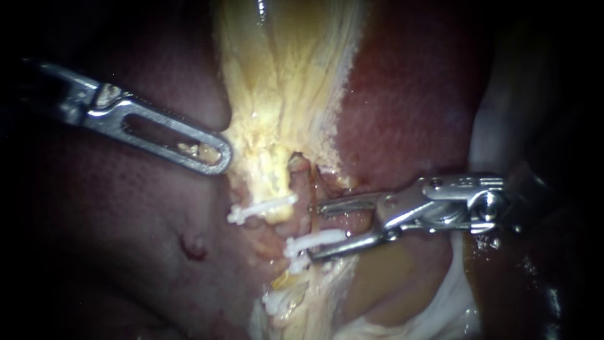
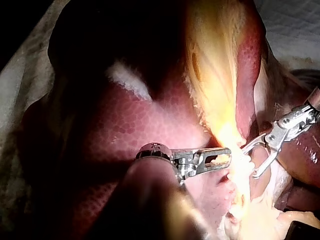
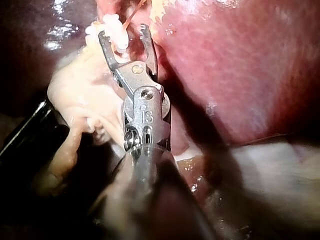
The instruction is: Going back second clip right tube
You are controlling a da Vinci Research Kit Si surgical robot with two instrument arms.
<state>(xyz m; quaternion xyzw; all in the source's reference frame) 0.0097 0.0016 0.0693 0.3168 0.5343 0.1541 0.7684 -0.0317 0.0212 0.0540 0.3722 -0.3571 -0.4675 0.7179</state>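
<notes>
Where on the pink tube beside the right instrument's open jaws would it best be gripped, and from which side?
Grip the bare stretch of the pink tube just above the white clip by the jaws, coming from the right. It runs up and down the endoscope view, so the right instrument, jaws open and crosswise to it, can probably straddle it there. The left instrument grips yellow tissue opposite.

Red liver (image 1: pixel 126 252), yellow tissue (image 1: pixel 283 82)

Endoscope: close in, facing yellow tissue (image 1: pixel 283 94) and white clips (image 1: pixel 261 209) square-on. L wrist cam: behind left instrument (image 2: pixel 227 156), set farther back, wider. R wrist cam: behind right instrument (image 3: pixel 125 34), v. near. All share clip site.
</notes>
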